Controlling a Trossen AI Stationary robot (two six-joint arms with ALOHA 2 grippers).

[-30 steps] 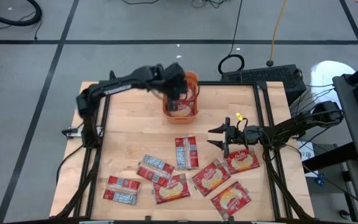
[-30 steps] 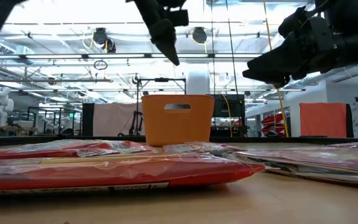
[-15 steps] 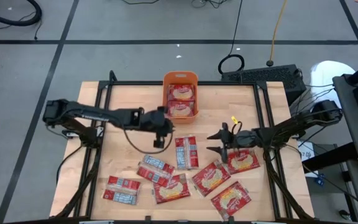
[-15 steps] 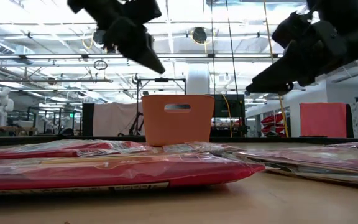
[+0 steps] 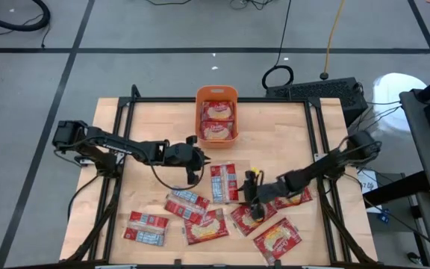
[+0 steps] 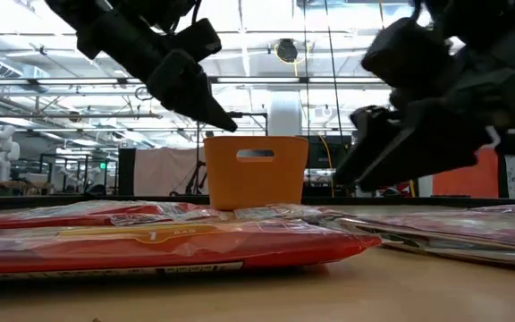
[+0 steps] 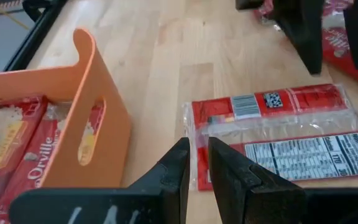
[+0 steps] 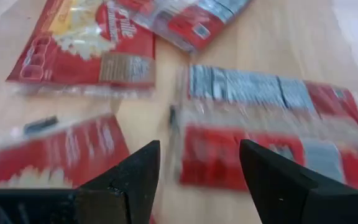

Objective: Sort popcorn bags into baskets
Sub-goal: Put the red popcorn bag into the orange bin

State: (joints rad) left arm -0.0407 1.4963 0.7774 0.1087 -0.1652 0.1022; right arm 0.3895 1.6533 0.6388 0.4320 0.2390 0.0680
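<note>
The orange basket (image 5: 198, 112) stands at the table's far middle with two label-up popcorn bags (image 5: 218, 119) lying flat inside. Several more red bags lie flat on the near half of the table. One of them, print side up (image 5: 224, 183), lies between the grippers. My left gripper (image 5: 193, 159) hangs shut just near the basket, left of that bag, and touches nothing. My right gripper (image 5: 253, 194) is open, above the gap between the print-side bag (image 8: 260, 118) and a label-up bag (image 5: 248, 217), clear of the table in the low view.
Black frame rails (image 5: 125, 134) run along the table's left, right and far edges. Bags lie close together along the near edge, from the near left (image 5: 146, 228) to the near right (image 5: 277, 239). Bare wood (image 5: 155, 127) lies left of the basket.
My left gripper has left its place over the basket, swinging down and toward the near left, then settling beside the print-side bag; the two bags in the basket now show. My right gripper has moved toward the table's left and near edge, over the bags, still open.
</note>
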